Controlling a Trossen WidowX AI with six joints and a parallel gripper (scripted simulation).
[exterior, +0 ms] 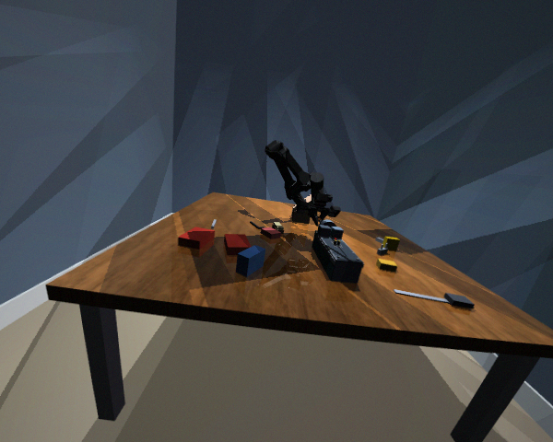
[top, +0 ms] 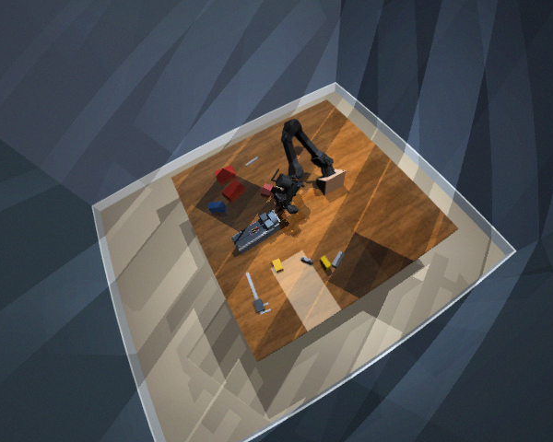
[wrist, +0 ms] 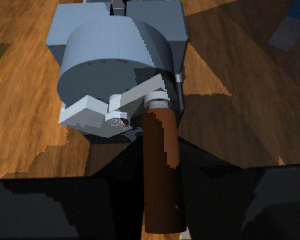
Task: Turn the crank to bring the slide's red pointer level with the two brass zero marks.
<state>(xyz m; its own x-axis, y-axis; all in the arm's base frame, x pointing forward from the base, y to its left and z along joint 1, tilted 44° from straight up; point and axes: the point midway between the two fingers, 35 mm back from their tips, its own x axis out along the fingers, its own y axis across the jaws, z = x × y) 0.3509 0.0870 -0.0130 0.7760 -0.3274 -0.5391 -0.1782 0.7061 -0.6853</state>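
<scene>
The machine's long grey body [top: 248,239] [exterior: 346,263] lies on the table. Its round blue-grey housing [wrist: 115,45] [top: 269,218] [exterior: 330,230] is at the arm's end. The pale crank arm [wrist: 140,93] runs from the hub up to the right, to the brown handle [wrist: 162,170]. My gripper [wrist: 157,142] is shut on the handle, a dark finger on each side. The slide's red pointer [top: 256,228] [exterior: 335,239] shows as a small speck beside yellowish marks; whether they are level is too small to tell. The wrist view does not show the pointer.
A blue block [top: 217,207] [exterior: 251,261] and red blocks [top: 232,191] [exterior: 237,243] lie on one side of the machine. Yellow blocks [top: 277,265] [exterior: 386,264] and a hammer-like tool [top: 259,305] [exterior: 458,300] lie on the other. A pink block [top: 266,190] [exterior: 270,232] lies near the arm.
</scene>
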